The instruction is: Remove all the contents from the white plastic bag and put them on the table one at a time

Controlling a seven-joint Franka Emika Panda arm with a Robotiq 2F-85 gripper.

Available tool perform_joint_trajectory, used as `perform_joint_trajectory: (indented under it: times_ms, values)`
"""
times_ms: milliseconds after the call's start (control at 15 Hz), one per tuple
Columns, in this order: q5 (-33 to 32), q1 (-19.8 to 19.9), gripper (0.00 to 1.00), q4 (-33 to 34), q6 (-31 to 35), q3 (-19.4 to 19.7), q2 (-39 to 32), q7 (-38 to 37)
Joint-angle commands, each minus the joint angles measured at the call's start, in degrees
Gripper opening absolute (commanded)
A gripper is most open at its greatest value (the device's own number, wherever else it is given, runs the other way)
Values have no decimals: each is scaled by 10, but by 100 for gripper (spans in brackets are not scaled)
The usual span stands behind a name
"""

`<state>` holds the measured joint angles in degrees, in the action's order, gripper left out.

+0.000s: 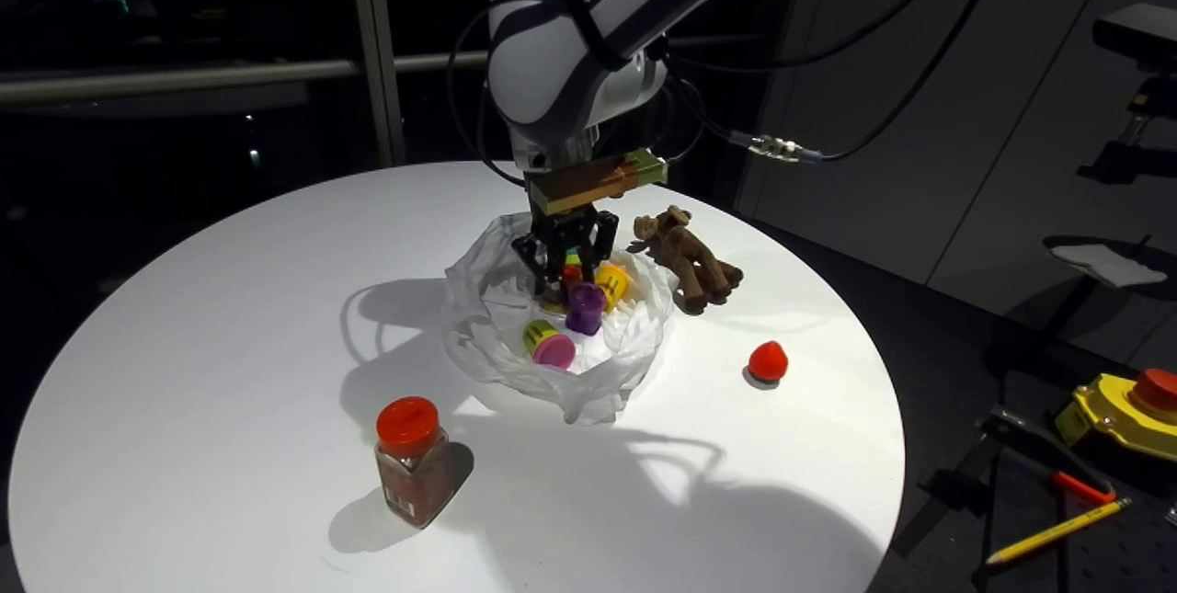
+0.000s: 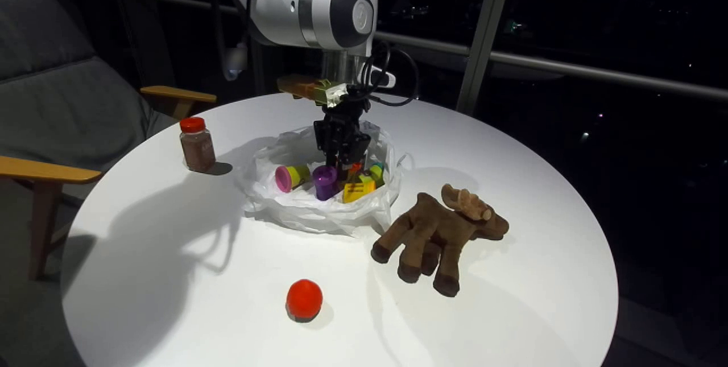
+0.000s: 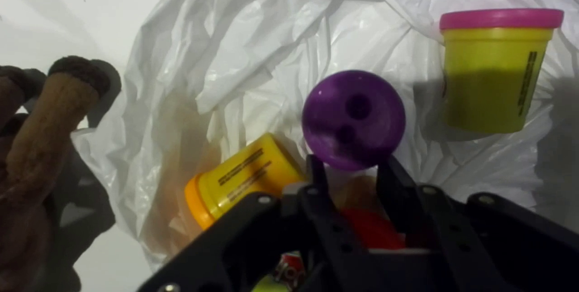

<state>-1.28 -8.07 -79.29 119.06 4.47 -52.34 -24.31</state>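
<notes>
Wrinkled, translucent white plastic bag splayed around our end effector, likely for access. Partly hidden red item, shape unclear, between parted jaws; whether gripped, we cannot tell.

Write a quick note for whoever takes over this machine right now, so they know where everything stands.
End effector: down in the white plastic bag; a red item shows between its jaws, but I can't tell whether it is gripped.
On the table: red-lidded jar, standing; brown toy moose, lying; small red toy.
In the bag: that red item, a purple item, a yellow tub with pink lid, a yellow tub with orange lid, a partly hidden yellow-green item.
Done: apparently three things out.
Left: the rest, one at a time.
</notes>
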Motion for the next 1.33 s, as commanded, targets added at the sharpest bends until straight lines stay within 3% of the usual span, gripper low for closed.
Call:
perform_joint_trajectory:
  times_ms: [0, 67, 333, 400, 467, 1067, 1267]
  values:
    - [20, 6, 6, 19, -30, -8, 1, -4]
    - [24, 6, 1, 17, -32, -9, 3, -4]
    - [23, 2, 0, 20, -33, -2, 3, -13]
    - [20, 1, 26, 24, -32, 0, 0, -14]
    - [19, 0, 27, 26, -32, 2, -1, -17]
    - [41, 17, 94, 29, -35, -9, 9, -11]
    - [50, 21, 100, 28, -46, -10, 5, -14]
